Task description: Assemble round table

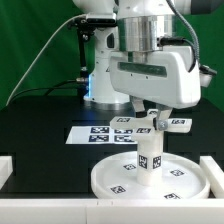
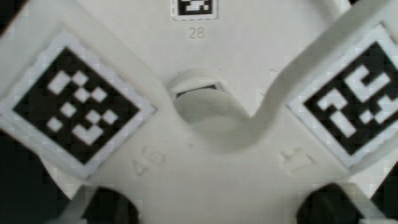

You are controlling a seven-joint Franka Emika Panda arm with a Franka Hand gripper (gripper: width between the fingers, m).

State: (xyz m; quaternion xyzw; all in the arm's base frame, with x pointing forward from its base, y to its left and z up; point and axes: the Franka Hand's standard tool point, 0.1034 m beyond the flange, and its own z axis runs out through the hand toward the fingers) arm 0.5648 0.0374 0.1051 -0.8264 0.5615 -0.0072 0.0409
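Note:
The large rimmed round disc (image 1: 120,180) lies flat on the black table at the front. The short cylindrical post (image 1: 150,155) stands upright at its centre. My gripper (image 1: 150,110) is shut on the cross-shaped foot piece (image 1: 150,124) and holds it level right at the top of the post; I cannot tell whether they touch. In the wrist view the foot piece (image 2: 210,150) fills the frame, with an open notch (image 2: 210,100) and tagged arms on both sides. The dark fingertips (image 2: 116,205) press the piece's hub from either side, and my gripper (image 2: 228,208) sits over that hub.
The marker board (image 1: 95,132) lies flat on the table just behind the disc. White rig rails stand at the front left (image 1: 5,170) and front right (image 1: 216,172). The arm's base (image 1: 100,85) stands behind, before a green backdrop.

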